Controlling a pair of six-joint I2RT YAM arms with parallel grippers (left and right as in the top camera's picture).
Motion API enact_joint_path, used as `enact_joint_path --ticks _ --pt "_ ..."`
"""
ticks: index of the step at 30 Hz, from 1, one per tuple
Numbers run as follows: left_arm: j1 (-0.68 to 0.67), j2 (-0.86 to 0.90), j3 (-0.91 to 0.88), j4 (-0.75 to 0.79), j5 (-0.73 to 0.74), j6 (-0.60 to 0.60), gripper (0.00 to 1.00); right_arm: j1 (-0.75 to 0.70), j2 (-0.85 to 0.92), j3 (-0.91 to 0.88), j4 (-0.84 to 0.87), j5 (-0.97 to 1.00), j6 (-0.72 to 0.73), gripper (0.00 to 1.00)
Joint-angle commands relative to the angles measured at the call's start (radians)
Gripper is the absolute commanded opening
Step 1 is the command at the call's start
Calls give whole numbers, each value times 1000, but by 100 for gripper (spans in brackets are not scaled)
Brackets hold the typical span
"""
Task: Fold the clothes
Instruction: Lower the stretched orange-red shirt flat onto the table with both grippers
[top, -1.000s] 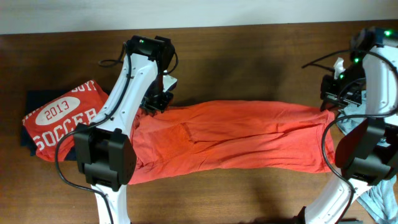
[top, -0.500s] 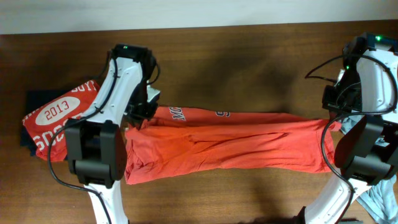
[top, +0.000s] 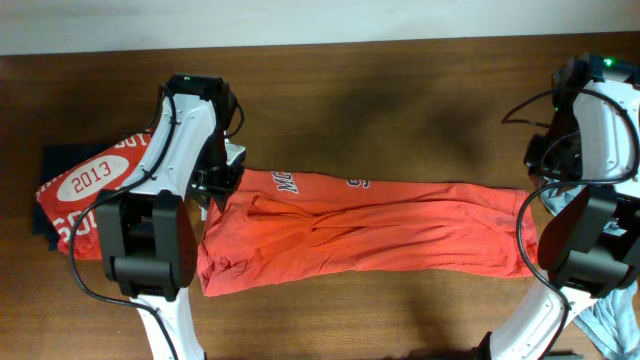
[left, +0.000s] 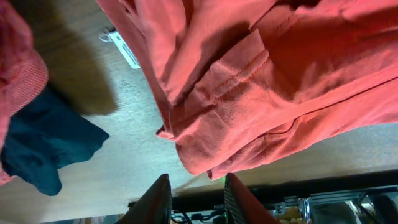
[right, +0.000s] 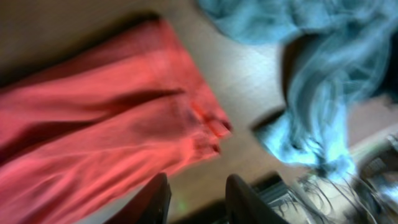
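The orange-red shirt (top: 370, 225) lies as a long folded band across the counter (top: 400, 90), running from 9 to 3 o'clock. The left end effector (left: 197, 182) hangs released and empty above the band's bunched 9 o'clock end. The right end effector (right: 197, 183) is likewise released, over the 3 o'clock end. A pinch at either end may catch only one layer and drag the fold apart. On the right it could also snag the pale grey-blue shirt (right: 311, 68) just beside it at 4 o'clock.

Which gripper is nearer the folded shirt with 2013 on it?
Left. The left gripper sits just right of the folded shirt, at the left end of the spread orange shirt. The right gripper is at that shirt's far end, well away.
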Motion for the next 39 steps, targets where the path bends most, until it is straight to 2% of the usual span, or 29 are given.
enact_joint_path --ticks 1,4,7,11,17,21,23,26,27,28,29,31,33,36,39 --pt "5 -13 112 -27 11 -2 22 2 -33 0 45 -246 -151 30" --pt "5 -26 217 -48 11 -2 18 2 -60 19 73 -347 -200 30" --pt "5 -71 306 -48 -2 -2 15 2 -129 52 74 -347 -201 30" --pt "5 -211 410 -21 -83 -47 15 3 -333 84 102 -351 -200 33" --pt "4 -492 414 109 -123 -74 17 4 -665 84 143 -386 -176 43" --pt "4 -640 357 177 -134 -74 22 4 -805 61 144 -383 -142 56" --pt "4 -692 272 216 -158 -74 24 4 -842 25 145 -381 -115 58" --pt "4 -757 36 328 -175 -75 27 4 -874 -106 152 -380 -69 58" --pt "4 -769 -47 377 -169 -78 30 4 -876 -162 162 -380 -65 59" --pt "4 -776 -130 433 -162 -82 37 4 -875 -224 179 -375 -57 61" --pt "4 -777 -211 494 -137 -82 53 4 -871 -279 200 -374 -53 66" --pt "4 -765 -357 613 -61 -82 77 3 -850 -414 269 -373 -33 71" --pt "4 -741 -467 717 31 -82 96 3 -816 -521 342 -373 -34 77" --pt "4 -679 -572 819 146 -82 98 2 -726 -640 431 -375 -34 77" --pt "4 -596 -592 837 176 -82 96 -17 -600 -669 467 -380 -42 77"
